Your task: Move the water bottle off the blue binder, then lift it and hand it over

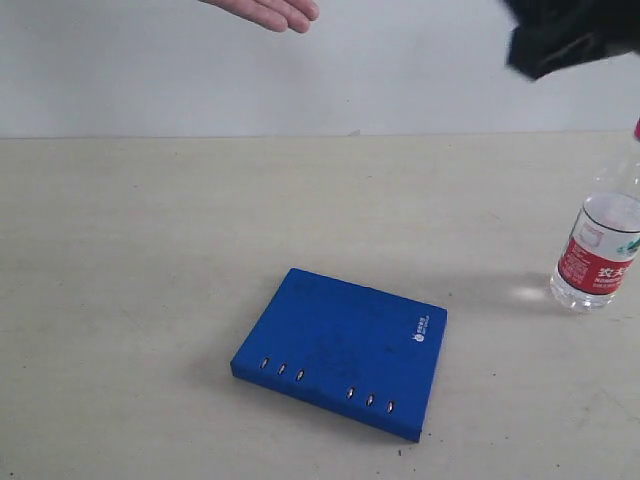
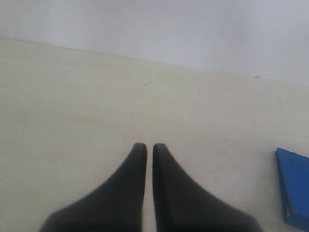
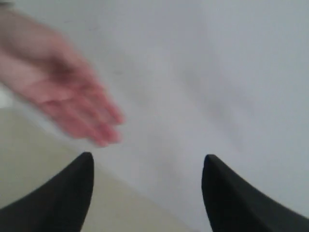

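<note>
The blue binder [image 1: 345,350] lies flat on the table, nothing on it; one corner of the binder [image 2: 294,193] shows in the left wrist view. The water bottle [image 1: 600,245] stands upright on the table at the far right edge, apart from the binder, its red cap mostly cut off by the frame. My right gripper [image 3: 147,164] is open and empty, raised high; its blurred black body [image 1: 565,35] shows at the upper right, above the bottle. My left gripper [image 2: 149,147] is shut on nothing, well above bare table.
An open human hand [image 1: 270,12] reaches in at the top of the exterior view; the same hand [image 3: 67,104] shows blurred, palm up, in the right wrist view. A white wall [image 1: 400,90] backs the beige table [image 1: 150,280].
</note>
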`<state>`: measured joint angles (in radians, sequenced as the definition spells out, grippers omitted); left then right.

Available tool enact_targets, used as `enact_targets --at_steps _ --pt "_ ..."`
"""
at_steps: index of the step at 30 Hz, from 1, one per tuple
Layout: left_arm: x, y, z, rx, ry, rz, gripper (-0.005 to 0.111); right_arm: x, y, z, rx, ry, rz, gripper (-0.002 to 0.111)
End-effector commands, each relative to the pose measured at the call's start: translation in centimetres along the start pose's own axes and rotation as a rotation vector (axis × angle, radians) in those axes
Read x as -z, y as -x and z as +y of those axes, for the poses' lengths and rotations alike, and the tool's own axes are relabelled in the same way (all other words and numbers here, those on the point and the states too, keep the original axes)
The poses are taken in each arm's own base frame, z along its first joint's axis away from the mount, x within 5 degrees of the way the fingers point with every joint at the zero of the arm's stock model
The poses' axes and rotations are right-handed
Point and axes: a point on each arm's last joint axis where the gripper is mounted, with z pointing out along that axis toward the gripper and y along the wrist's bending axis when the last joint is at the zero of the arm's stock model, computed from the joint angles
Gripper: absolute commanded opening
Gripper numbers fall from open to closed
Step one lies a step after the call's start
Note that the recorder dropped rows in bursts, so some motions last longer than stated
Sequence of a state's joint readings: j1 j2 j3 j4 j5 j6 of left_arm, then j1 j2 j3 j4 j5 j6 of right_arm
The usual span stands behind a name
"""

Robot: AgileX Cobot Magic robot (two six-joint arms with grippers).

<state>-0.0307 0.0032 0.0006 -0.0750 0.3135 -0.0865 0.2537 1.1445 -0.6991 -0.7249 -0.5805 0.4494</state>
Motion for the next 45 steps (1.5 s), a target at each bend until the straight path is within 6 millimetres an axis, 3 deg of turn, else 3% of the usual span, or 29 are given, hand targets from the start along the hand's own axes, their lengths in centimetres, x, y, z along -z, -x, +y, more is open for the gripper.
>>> enact_targets --at_steps 1,7,10,14,21,27,34,35,37,39,42,45 --pt "0.0 0.1 0.0 0.009 -0.006 -0.009 0.004 -1.4 -3.3 6.1 -0.032 0.281 0.338 0.058" --pt "0.0 0.1 0.0 0.009 -0.006 -0.009 0.004 -3.8 -10.8 7.8 -0.051 0.220 0.693 0.058" --pt "0.0 0.1 0.0 0.009 -0.006 -0.009 0.004 -4.8 -14.7 8.2 -0.241 0.254 0.799 0.058" --pt "0.0 0.1 0.0 0.009 -0.006 -0.009 0.004 -5.5 -17.2 7.4 -0.444 0.267 0.840 0.058" --pt "0.0 0.1 0.0 0.009 -0.006 -0.009 0.004 -5.6 -18.0 3.5 -0.341 0.117 0.872 0.058" --pt "0.0 0.1 0.2 -0.101 0.017 -0.011 0.004 -5.7 -17.6 3.9 -0.394 0.194 0.832 0.058" --pt "0.0 0.1 0.2 -0.105 0.018 -0.013 0.004 -5.6 -17.7 3.7 -0.355 0.188 0.838 0.058" --pt "0.0 0.3 0.1 -0.080 0.011 -0.037 0.004 -5.7 -17.6 3.9 -0.364 0.205 0.830 0.058" --pt "0.2 1.5 -0.4 0.336 -0.076 -0.156 0.004 -5.8 -17.4 4.1 -0.365 0.237 0.816 0.058" --pt "0.3 1.9 -0.6 0.586 -0.124 -0.189 0.004 -5.9 -17.3 4.1 -0.347 0.254 0.815 0.058" --pt "0.2 1.3 -1.1 0.723 -0.164 -0.092 0.004 -6.8 -16.5 3.6 -0.324 0.265 0.819 0.058" --pt "0.3 0.2 -2.3 0.706 -0.253 0.066 0.004 -8.1 -16.8 3.0 -0.353 0.226 0.847 0.058"
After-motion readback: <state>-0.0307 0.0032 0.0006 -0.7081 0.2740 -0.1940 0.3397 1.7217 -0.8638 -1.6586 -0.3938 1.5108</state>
